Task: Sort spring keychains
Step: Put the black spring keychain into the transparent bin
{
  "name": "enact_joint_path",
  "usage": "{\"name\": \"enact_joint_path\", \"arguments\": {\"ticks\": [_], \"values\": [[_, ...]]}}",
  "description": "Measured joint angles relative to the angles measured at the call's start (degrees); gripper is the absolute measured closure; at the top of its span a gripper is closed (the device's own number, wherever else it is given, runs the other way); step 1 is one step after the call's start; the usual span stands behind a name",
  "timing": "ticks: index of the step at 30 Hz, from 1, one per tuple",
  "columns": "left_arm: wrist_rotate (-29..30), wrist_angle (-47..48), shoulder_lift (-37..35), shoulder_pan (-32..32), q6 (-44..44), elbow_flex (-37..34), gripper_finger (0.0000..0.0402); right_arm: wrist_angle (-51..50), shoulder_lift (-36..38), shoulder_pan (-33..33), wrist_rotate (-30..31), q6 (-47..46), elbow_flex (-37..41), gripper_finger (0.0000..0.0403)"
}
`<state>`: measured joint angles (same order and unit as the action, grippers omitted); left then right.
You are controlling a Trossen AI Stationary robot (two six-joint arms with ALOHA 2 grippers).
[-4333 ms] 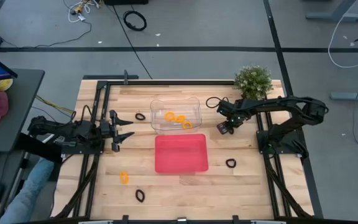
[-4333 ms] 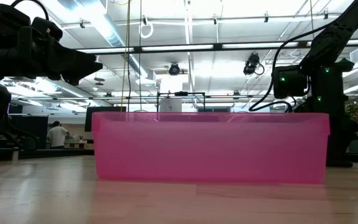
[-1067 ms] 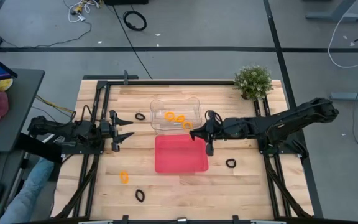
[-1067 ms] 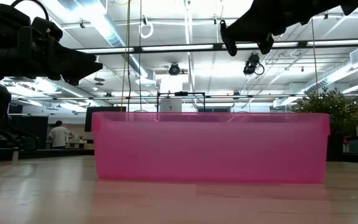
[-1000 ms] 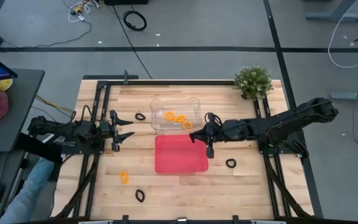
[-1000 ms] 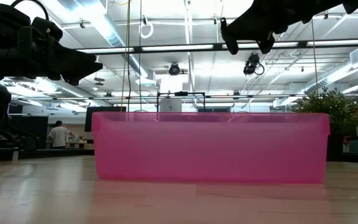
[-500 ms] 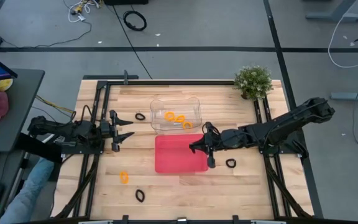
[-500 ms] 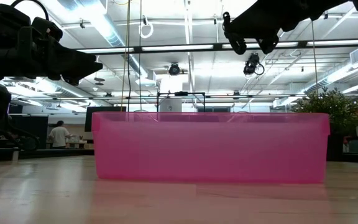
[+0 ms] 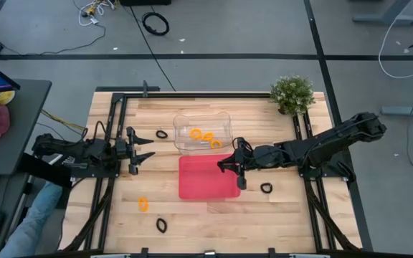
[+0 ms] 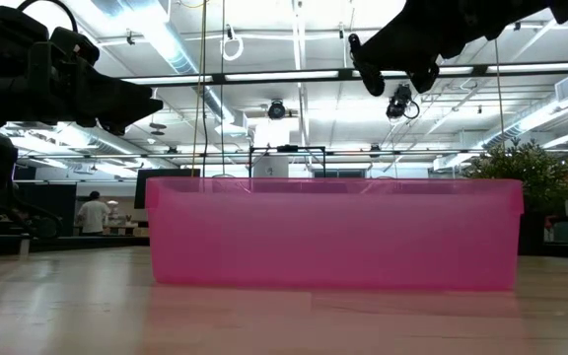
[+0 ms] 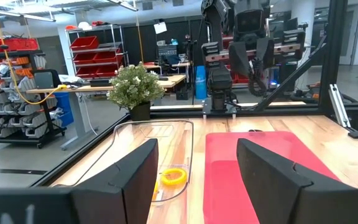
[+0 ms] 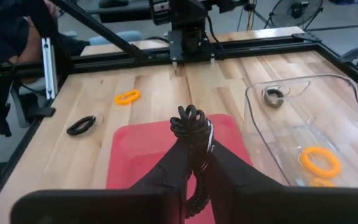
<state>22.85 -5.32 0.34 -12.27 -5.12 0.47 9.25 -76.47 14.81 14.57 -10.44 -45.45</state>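
Black coil pinched over the red tray

My left gripper [image 9: 140,152] waits at the table's left side, fingers spread apart and holding nothing, with a black keychain [image 9: 162,134] just beyond it. An orange keychain [image 9: 143,204] and another black keychain [image 9: 161,225] lie near the front left. Three orange keychains [image 9: 203,136] sit in the clear tray [image 9: 224,117]. My right gripper [image 12: 193,155] hangs above the red tray [image 9: 192,188], clamped on a black spring keychain [image 12: 191,124]. One more black keychain [image 9: 265,188] lies right of that tray.
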Motion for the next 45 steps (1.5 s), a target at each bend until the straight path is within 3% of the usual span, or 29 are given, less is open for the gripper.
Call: {"name": "enact_joint_path", "arguments": {"ticks": [6, 17, 23, 31, 37, 45], "values": [[0.0, 0.0, 0.0, 0.0, 0.0, 0.0, 0.0179, -1.0, 0.0, -0.3, 0.0, -0.3, 0.0, 0.0323], [0.0, 0.0, 0.0, 0.0, 0.0, 0.0, 0.0179, -2.1, 0.0, -0.4, 0.0, -0.5, 0.0, 0.0206], [0.0, 0.0, 0.0, 0.0, 0.0, 0.0, 0.0179, -3.5, 0.6, -0.3, -1.2, -1.1, 0.1, 0.0173], [0.0, 0.0, 0.0, 0.0, 0.0, 0.0, 0.0179, -13.1, 7.0, 0.7, -3.6, -3.7, 0.1, 0.0172], [0.0, 0.0, 0.0, 0.0, 0.0, 0.0, 0.0179, -23.4, 11.0, 5.5, -3.6, -6.5, 0.1, 0.0188], [0.0, 0.0, 0.0, 0.0, 0.0, 0.0, 0.0179, -35.6, 11.8, 11.2, -4.9, -23.2, 0.1, 0.0210]]}}
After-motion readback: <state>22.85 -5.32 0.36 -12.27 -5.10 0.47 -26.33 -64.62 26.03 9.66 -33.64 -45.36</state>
